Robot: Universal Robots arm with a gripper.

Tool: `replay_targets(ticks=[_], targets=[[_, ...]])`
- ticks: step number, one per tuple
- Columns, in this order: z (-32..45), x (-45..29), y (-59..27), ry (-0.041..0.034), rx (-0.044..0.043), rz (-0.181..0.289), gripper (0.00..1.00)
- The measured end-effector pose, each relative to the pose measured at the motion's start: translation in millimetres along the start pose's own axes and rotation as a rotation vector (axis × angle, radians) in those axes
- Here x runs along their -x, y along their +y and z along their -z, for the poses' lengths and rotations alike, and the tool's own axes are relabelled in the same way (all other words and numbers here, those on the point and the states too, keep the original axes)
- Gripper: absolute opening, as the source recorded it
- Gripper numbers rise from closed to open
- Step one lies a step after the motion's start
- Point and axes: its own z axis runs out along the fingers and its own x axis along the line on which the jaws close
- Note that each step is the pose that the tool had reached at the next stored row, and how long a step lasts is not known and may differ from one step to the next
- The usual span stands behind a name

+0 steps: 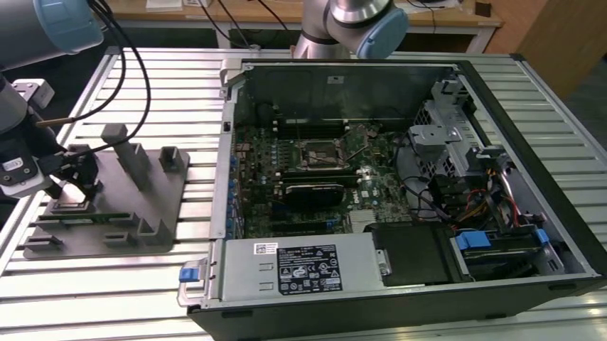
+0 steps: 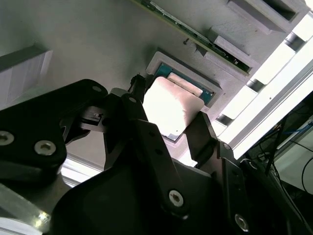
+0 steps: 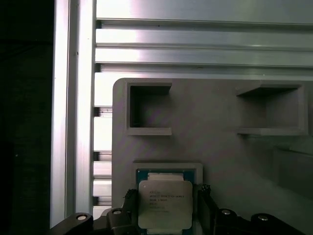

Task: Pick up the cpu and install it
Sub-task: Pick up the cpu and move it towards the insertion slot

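The cpu (image 3: 165,204), a small square chip with a pale metal top, lies flat in a shallow square recess of the grey holder plate (image 3: 220,152). In the second wrist view the cpu (image 2: 168,105) shows between my two black fingers. My gripper (image 3: 166,196) hangs right over it, open, one finger on each side of the chip with a small gap to its edges. In the exterior view my gripper (image 1: 71,186) is low over the holder plate (image 1: 109,234) at that view's left. The motherboard's black socket frame (image 1: 318,153) sits inside the open computer case.
The open computer case (image 1: 493,92) takes up the exterior view's middle and right, with cables and drive bays on its right side. Grey upright blocks (image 1: 133,160) stand on the holder plate, and a green circuit strip (image 2: 195,32) lies in it. The slatted aluminium table (image 1: 95,291) lies under everything.
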Motion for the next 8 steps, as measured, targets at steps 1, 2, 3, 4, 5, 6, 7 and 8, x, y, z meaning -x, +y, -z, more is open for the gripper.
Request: replay_targets(ticks=[1, 2, 3, 4, 5, 6, 7, 8], targets=[[-0.1, 0.0, 0.0, -0.0001, 0.0002, 0.000, 0.60], [-0.1, 0.0, 0.0, -0.0001, 0.0001, 0.000, 0.60], [-0.2, 0.0, 0.0, -0.0002, 0.0002, 0.000, 0.60], [-0.3, -0.1, 0.0, -0.0001, 0.0001, 0.000, 0.60], [-0.5, -0.1, 0.0, 0.0000, 0.0001, 0.000, 0.60], [-0.6, -0.1, 0.0, 0.0000, 0.0001, 0.000, 0.60], [-0.6, -0.1, 0.0, 0.0000, 0.0001, 0.000, 0.60], [-0.7, -0.1, 0.0, 0.0000, 0.0001, 0.000, 0.60]])
